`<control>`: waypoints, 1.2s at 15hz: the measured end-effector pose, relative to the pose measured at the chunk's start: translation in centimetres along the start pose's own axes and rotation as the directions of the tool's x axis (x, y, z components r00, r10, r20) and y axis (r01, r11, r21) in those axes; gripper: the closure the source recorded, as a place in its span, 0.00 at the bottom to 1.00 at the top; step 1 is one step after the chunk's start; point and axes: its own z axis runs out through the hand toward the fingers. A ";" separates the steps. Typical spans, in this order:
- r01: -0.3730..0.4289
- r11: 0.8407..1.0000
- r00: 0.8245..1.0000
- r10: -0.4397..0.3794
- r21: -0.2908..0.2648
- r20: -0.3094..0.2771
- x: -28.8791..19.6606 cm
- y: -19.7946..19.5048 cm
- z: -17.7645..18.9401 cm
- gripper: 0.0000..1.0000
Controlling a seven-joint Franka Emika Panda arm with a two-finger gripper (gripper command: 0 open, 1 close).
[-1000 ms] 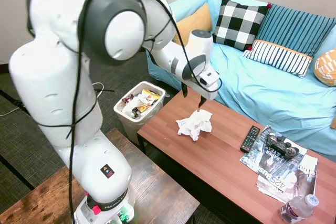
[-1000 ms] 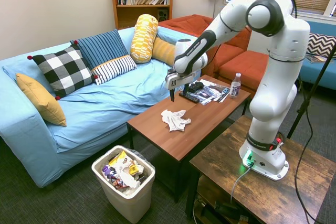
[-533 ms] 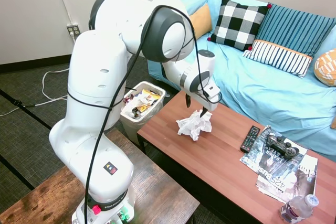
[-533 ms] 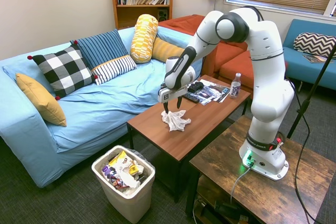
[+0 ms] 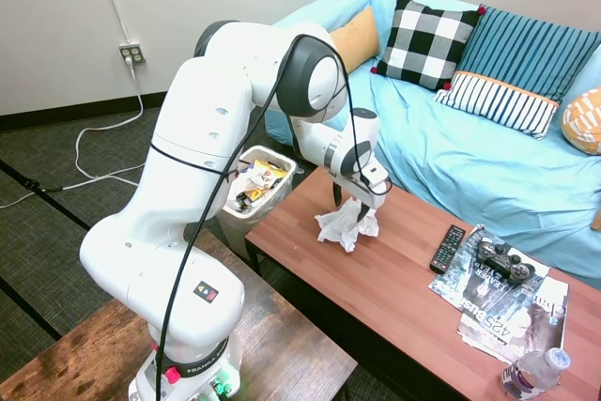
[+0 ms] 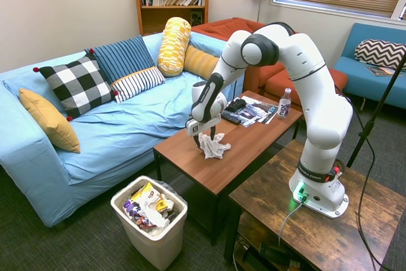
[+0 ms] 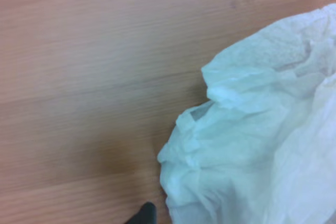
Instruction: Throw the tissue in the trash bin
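The gripper [image 5: 349, 208] is down at the tissue [image 5: 345, 226], its two dark fingers spread apart and reaching into the top of the wad, one on each side of a raised fold. From here I can't tell whether they actually have hold of the paper; the tissue sits on the coffee table [image 5: 394, 288] and nothing looks lifted. In the other outside view the gripper [image 6: 206, 136] sits right over the tissue [image 6: 215, 147], with its fingers down at the tissue's upper edge.

Up close, the wrist view shows the tissue [image 7: 262, 135] as a wrinkled white mass lying against the bare wood of the table [image 7: 89, 77].

The tissue lies near the end of the table that is closest to the trash bin [image 5: 251, 188]. The bin stands on the carpet just off that end, next to the blue sofa [image 5: 488, 157], and is full of colourful wrappers and paper scraps. From the opposite side the trash bin [image 6: 150, 223] shows in front of the table, lower down on the floor.

Further along the table, well apart from the tissue, lie a black remote [image 5: 447, 249], a game controller [image 5: 502, 259] sitting on some magazines [image 5: 507, 312], and a water bottle [image 5: 533, 374] near the far corner. The sofa carries a checked cushion [image 5: 434, 41], a striped cushion [image 5: 498, 103] and a mustard cushion [image 5: 355, 38].
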 end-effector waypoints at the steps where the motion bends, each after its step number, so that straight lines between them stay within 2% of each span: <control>1: -0.007 1.000 1.000 0.007 -0.001 0.001 0.2 0.1 0.1 1.00; 18: -0.063 0.998 0.998 0.063 0.007 0.016 1.6 1.0 0.6 1.00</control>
